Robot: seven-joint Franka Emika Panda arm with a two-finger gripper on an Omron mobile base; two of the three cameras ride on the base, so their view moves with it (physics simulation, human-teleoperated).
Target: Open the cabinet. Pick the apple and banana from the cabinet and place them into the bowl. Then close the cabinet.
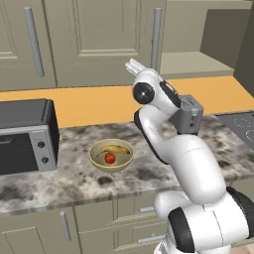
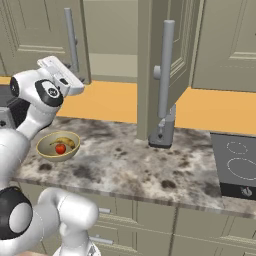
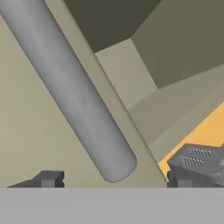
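The cabinet (image 2: 165, 60) stands partly open: in the right base view its right door is swung out toward me, edge on, with the long grey bar handle (image 2: 165, 70) running down its face, and the plain beige interior (image 2: 110, 35) shows between that door and the left one. The left door (image 1: 99, 34) looks flat against the cabinet front in the left base view, its own bar handle (image 1: 157, 32) near the meeting edge.

My gripper (image 3: 111, 181) is right up at the left door. Through the hand view the grey bar handle (image 3: 74, 92) slants across, its rounded lower end just above and between my two dark fingertips (image 3: 48, 178), which stand wide apart with nothing between them (whether either tip touches the door panel I cannot tell). Beyond the door's edge I see the shadowed inside of the cabinet and a wedge of orange wall.

Down on the marbled countertop (image 1: 74, 178) sits the bowl (image 1: 111, 155), dull yellow-olive, and both fruits are already in it: the red apple (image 1: 110, 158) toward the front, the banana (image 1: 113, 149) curved behind it, the two touching or nearly so. In the right base view the bowl (image 2: 58, 145) sits just beside my white forearm, well apart from the open door.

To the bowl's left stands a dark toaster oven (image 1: 27, 135) with two knobs. At the far right of the counter there is a black cooktop (image 2: 237, 165). Beneath the counter edge run low units with short grey handles (image 1: 65, 225).
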